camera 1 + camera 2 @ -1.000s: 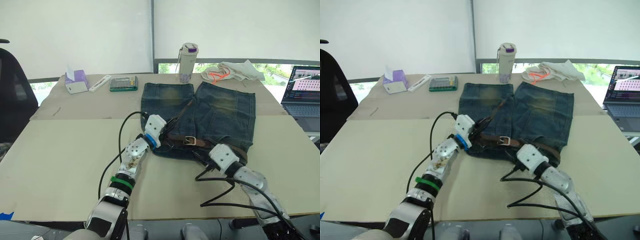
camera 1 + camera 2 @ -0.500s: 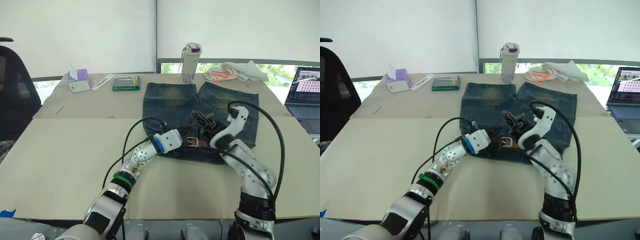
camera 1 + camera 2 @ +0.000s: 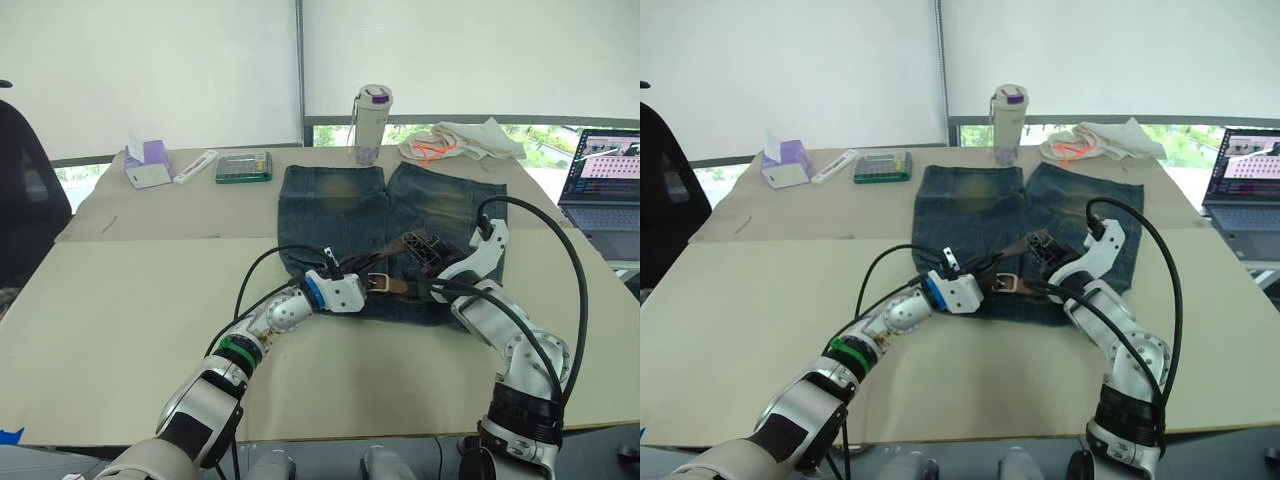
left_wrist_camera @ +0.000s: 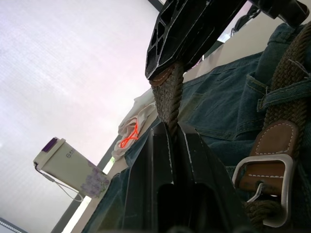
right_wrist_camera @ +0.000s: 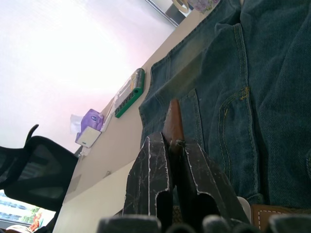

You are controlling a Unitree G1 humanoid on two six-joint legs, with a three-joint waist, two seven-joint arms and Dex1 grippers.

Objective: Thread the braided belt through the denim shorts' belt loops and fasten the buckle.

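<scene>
Risk: both tools pinch same belt tail; opposed pulls could drag tail back out of buckle (image 3: 377,282) or bunch waistband. Slip possible, braid narrow between fingers.

Left tool (image 3: 357,283) clamped on braided belt (image 4: 168,97), just beside buckle. Right tool (image 3: 419,247) clamped on belt's brown tip.

Denim shorts (image 3: 340,205) flat mid-table toward far edge, waistband nearest robot; belt runs along waistband under belt loops (image 4: 283,93), dark-brown weave, silver frame.
</scene>
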